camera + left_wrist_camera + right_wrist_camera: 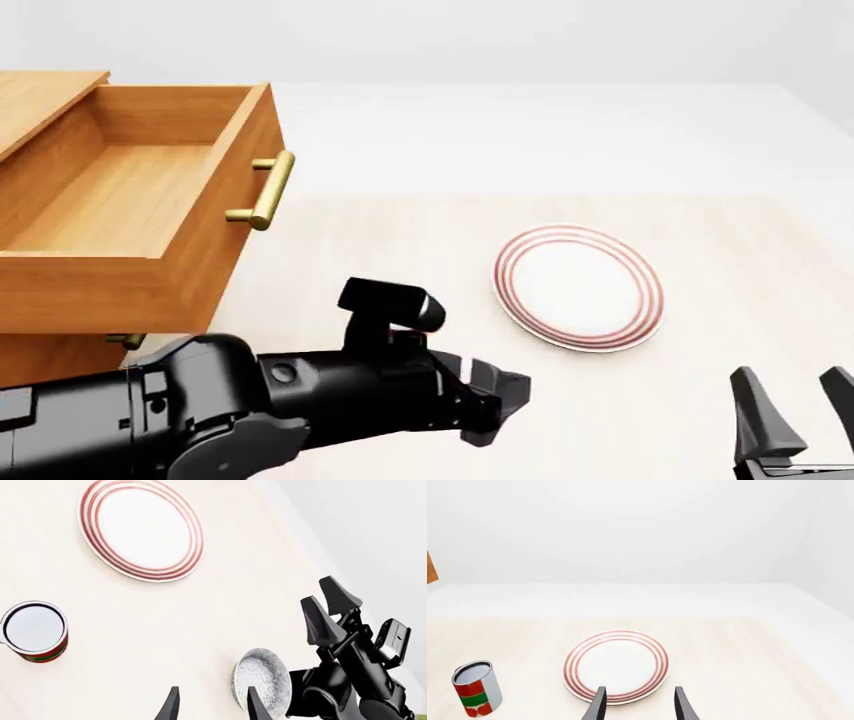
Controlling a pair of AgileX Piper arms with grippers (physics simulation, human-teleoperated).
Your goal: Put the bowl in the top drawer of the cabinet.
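The blue-grey patterned bowl (265,676) rests on the table and shows only in the left wrist view, partly behind one fingertip of my left gripper (212,707). That gripper is open and empty, and the bowl lies outside its gap. My right gripper (331,611) (794,405) is also open and empty, well off to the right of the bowl. In the front view the left arm (267,400) covers the bowl. The cabinet (47,100) stands far left with its top drawer (120,200) pulled out and empty, brass handle (271,190) in front.
A white plate with red rings (578,285) (616,665) (140,530) lies flat to the right of the drawer. A red and green can (35,630) (477,687) stands upright on the table. The lower drawer's small handle (123,340) peeks out beneath the top drawer.
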